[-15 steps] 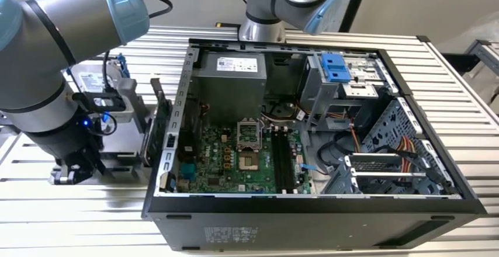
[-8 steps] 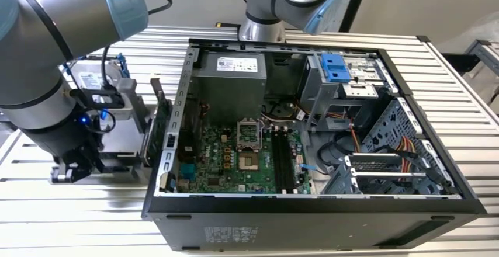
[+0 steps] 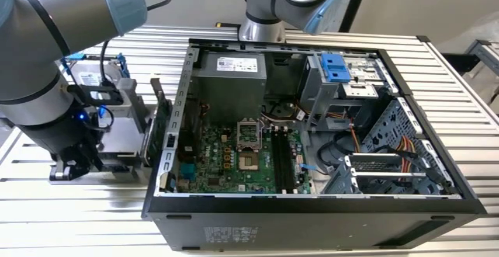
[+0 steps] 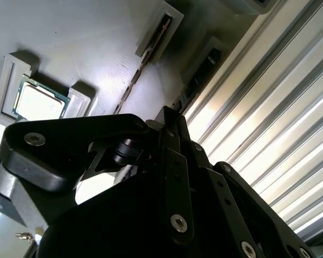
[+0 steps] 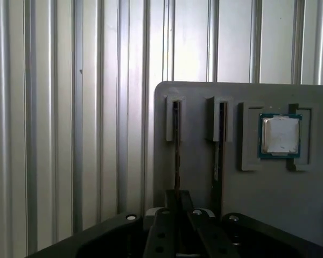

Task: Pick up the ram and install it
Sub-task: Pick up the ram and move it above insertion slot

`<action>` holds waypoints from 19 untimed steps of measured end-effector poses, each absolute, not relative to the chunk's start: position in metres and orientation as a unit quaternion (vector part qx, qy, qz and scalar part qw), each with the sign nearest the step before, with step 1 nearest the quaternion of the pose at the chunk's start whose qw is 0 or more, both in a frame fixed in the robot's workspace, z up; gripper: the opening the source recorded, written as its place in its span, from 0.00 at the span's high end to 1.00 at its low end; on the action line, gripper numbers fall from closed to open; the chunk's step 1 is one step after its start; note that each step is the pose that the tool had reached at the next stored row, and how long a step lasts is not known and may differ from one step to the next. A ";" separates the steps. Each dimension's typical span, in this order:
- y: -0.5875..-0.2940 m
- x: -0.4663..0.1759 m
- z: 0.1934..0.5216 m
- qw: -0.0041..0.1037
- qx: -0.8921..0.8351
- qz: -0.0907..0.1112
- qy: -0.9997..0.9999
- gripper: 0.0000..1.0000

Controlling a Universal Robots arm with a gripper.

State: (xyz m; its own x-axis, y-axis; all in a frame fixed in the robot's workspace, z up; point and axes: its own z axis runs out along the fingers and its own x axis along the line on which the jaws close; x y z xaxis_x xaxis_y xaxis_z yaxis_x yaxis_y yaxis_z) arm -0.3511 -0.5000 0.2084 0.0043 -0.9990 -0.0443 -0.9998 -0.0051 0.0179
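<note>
While the gripper is hanging right over the grey holder tray, we are reading this as the pick-up step, with the install not started. We are taking the ram to be the thin stick standing on edge in one tray slot, directly in line with the gripper in the first wrist view. A processor chip is sitting in its own pocket beside the slots. The gripper is closed, but we are not able to tell whether it is touching the stick. We are judging that the grasp is calling for a square line-up on that narrow edge and a straight lift out of the slot, no twisting. In the exterior view the arm is reaching steeply down at the exterior view's left, wrist pointing at the tray, just beside the open computer case. The black memory slots on the board are looking empty, well apart from the gripper.
</note>
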 end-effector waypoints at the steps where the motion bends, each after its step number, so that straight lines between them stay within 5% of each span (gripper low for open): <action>1: -0.500 -0.351 0.209 0.009 -0.709 0.022 0.705 1.00; 19: -0.500 -0.351 0.233 0.009 -0.709 0.022 0.705 1.00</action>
